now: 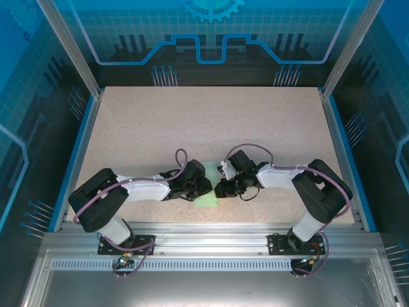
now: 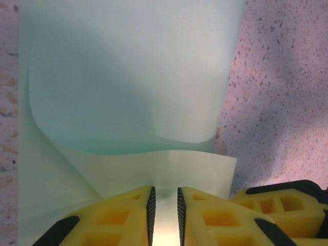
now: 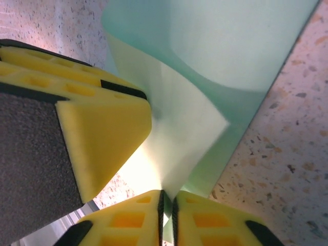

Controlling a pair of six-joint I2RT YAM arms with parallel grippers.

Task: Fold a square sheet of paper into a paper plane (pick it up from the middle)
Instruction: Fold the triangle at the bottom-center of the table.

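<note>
Speckled beige table fills a blue-lit box with patterned see-through walls, and a metal rail runs along its near edge. The pale green sheet of paper lies at the near middle of the table, just beyond the rail, with both arms meeting over it.

Left of the sheet, the left arm stretches low across the table. Its left claw sits on the sheet's left side. From the left wrist, the left claw has its two yellow, black-lined fingers close together with a strip of the sheet showing through the gap between them. Beyond the fingers, one layer lies flat while a second layer curls up and bends over it.

Right of the sheet, the right arm comes in the same low way, and the right claw almost touches the left one above the paper. From the right wrist, the right claw is nearly together, clamped on a pointed corner of the sheet, which rises from the grip and curls. One finger of the left claw stands just beside that corner.
</note>
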